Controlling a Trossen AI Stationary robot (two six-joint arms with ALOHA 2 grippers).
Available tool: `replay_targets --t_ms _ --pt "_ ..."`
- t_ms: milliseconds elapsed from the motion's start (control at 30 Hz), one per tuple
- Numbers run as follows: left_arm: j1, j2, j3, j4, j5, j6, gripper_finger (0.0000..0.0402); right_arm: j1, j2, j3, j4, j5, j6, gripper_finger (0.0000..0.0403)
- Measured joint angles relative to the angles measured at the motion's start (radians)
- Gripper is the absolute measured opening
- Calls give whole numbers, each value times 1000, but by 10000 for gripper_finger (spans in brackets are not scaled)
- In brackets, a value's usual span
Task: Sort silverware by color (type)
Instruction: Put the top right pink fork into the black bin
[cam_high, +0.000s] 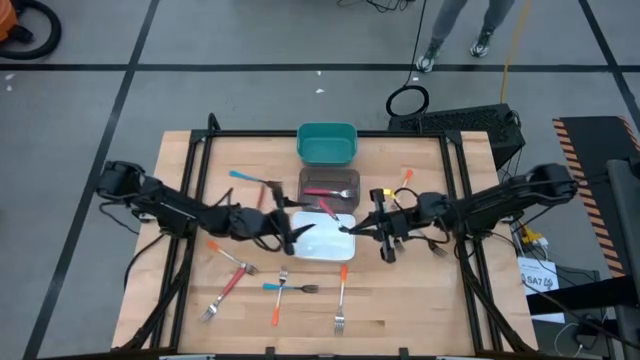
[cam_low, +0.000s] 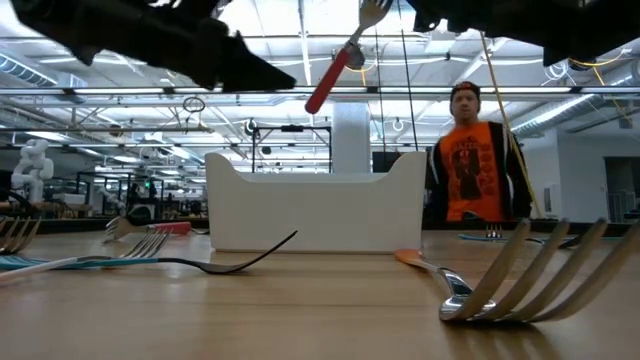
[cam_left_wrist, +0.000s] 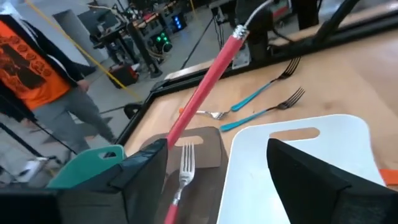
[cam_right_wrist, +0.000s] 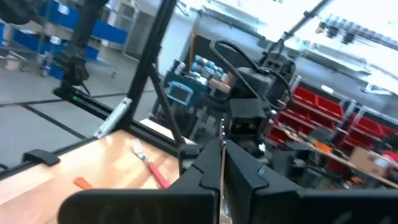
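Left gripper (cam_high: 292, 232) — fingers spread wide, empty — hangs over the white bin (cam_high: 315, 245). A red-handled fork (cam_left_wrist: 202, 93) sits tilted above that bin. Beyond it, right gripper (cam_high: 352, 229) — jaws closed.

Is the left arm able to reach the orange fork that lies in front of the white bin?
Probably yes. The left gripper, open, hovers at the white bin's edge, and the orange fork lies alone on bare table just in front of the bin, nothing covering it.

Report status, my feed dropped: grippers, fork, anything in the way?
Left gripper open at white bin edge. Right gripper shut on red fork, held aloft. No obstruction seen.
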Motion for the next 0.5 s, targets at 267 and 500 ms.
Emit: replay_targets --t_ms 267,500 --pt "0 120 207 -261 -128 15 275 1 47 0 61 -49 22 0" --pt "-9 203 295 -315 -180 68 245 1 47 0 60 -49 41 0"
